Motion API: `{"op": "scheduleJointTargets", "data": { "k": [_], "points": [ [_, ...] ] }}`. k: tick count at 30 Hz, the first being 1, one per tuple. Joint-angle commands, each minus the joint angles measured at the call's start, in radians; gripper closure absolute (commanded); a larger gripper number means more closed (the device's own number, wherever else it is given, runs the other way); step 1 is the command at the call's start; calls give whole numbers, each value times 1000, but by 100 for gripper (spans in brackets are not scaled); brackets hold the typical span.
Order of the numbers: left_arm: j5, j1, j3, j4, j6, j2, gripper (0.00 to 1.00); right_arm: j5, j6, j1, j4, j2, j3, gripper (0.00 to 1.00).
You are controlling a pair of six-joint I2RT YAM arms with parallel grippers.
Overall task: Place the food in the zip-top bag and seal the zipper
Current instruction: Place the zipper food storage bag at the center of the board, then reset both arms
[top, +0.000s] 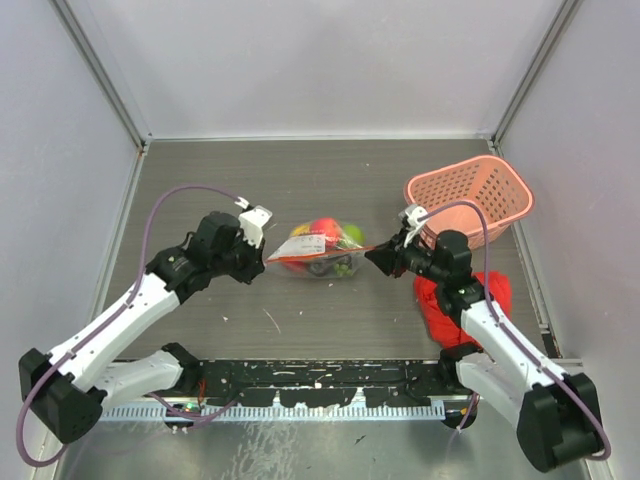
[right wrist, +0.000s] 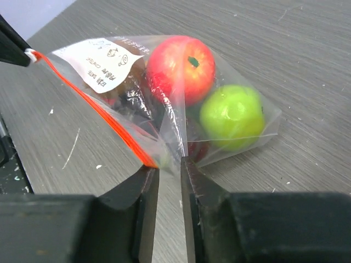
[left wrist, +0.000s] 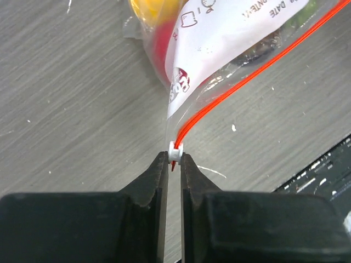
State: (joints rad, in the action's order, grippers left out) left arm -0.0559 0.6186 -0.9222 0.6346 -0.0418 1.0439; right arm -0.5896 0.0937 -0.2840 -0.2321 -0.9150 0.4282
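Note:
The zip-top bag point(top: 320, 250) lies mid-table, holding the food: a red fruit point(right wrist: 181, 66), a green one point(right wrist: 233, 115) and a yellow one point(left wrist: 156, 8). Its zipper point(left wrist: 258, 71) runs stretched between my two grippers. My left gripper point(left wrist: 175, 158) is shut on the white slider point(left wrist: 175, 149) at the zipper's left end. My right gripper point(right wrist: 170, 164) is at the bag's right corner. Its jaws stand slightly apart, and the clear film and the zipper's end point(right wrist: 145, 159) lie loosely at their tips.
A pink lattice basket point(top: 470, 195) stands at the right rear. A red cloth point(top: 465, 300) lies under my right arm. White walls enclose the table on three sides. A black rail point(top: 320, 385) runs along the near edge.

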Motion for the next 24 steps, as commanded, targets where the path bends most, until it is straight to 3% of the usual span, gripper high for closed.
{"op": "scheduleJointTargets", "data": {
  "k": [1, 8, 9, 10, 11, 13, 15, 21, 24],
  "points": [
    [-58, -7, 42, -12, -128, -124, 84, -21, 97, 4, -42, 150, -16, 67],
    [63, -7, 41, 5, -148, -319, 45, 133, 47, 4, 212, 300, 106, 40],
    [87, -7, 33, 10, -143, -341, 41, 170, 40, 5, 250, 313, 134, 32],
    [114, -7, 24, 13, -136, -363, 37, 205, 27, 5, 292, 319, 164, 9],
    [141, -7, 15, 15, -130, -381, 33, 241, 17, 3, 329, 324, 190, 1],
    [203, -7, 3, 10, -120, -420, 21, 333, 8, 4, 396, 332, 248, 0],
    [279, -7, 3, -6, -114, -456, 3, 448, 7, 4, 463, 339, 289, 0],
    [505, -7, 26, -93, -122, -569, 2, 865, 108, 4, 584, 363, 360, 0],
    [577, -7, 44, -150, -112, -624, 2, 977, 111, 4, 622, 397, 370, 0]
  ]
}}
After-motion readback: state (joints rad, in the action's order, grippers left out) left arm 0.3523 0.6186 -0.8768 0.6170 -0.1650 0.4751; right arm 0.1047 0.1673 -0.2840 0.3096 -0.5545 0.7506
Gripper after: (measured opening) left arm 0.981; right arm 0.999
